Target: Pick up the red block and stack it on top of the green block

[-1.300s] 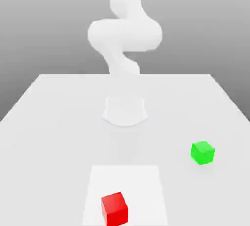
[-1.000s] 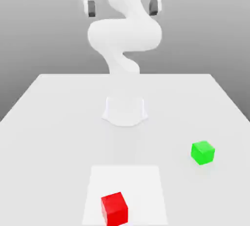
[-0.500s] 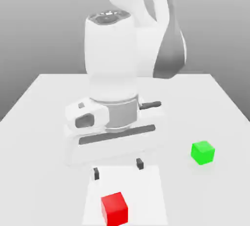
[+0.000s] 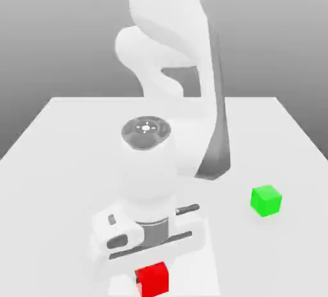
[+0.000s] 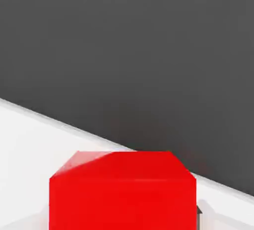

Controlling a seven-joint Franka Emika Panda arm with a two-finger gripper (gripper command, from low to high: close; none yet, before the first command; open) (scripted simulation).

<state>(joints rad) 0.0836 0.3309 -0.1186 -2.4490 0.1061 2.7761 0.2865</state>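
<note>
A: Start with the biggest item. What about the table [image 4: 51,161]?

B: White, flat, seen under a grey backdrop. A paler square patch [image 4: 208,276] lies at its near edge in the exterior view, partly covered by the arm's hand.

A: Arm [image 4: 170,52]?

B: White Panda, rising from the far middle of the table, folded over and reaching down toward the near edge. The wrist points straight down, and the round flange cap faces the exterior camera. The hand body sits low, just above the table surface.

A: Gripper [image 4: 152,275]?

B: Pinching the red block [image 4: 154,279]. The fingers are drawn in against the block's sides. A dark pad tip [image 4: 139,279] shows at the block's edge on the exterior view's left. In the hand view another dark sliver of a pad [image 5: 198,213] touches the block's side.

A: Where is the red block [image 5: 121,191], exactly?

B: On the pale patch at the near edge of the table, directly beneath the hand, between the fingers. Whether it rests on the surface or is lifted off it, I cannot tell. It looms large in the hand view, top face and front face lit, with white table beside it and a dark background behind.

A: Green block [image 4: 266,200]?

B: On the table toward the exterior view's right, farther back than the red one, well apart from it and from the gripper. Upright, flat on the surface, nothing touching it.
</note>
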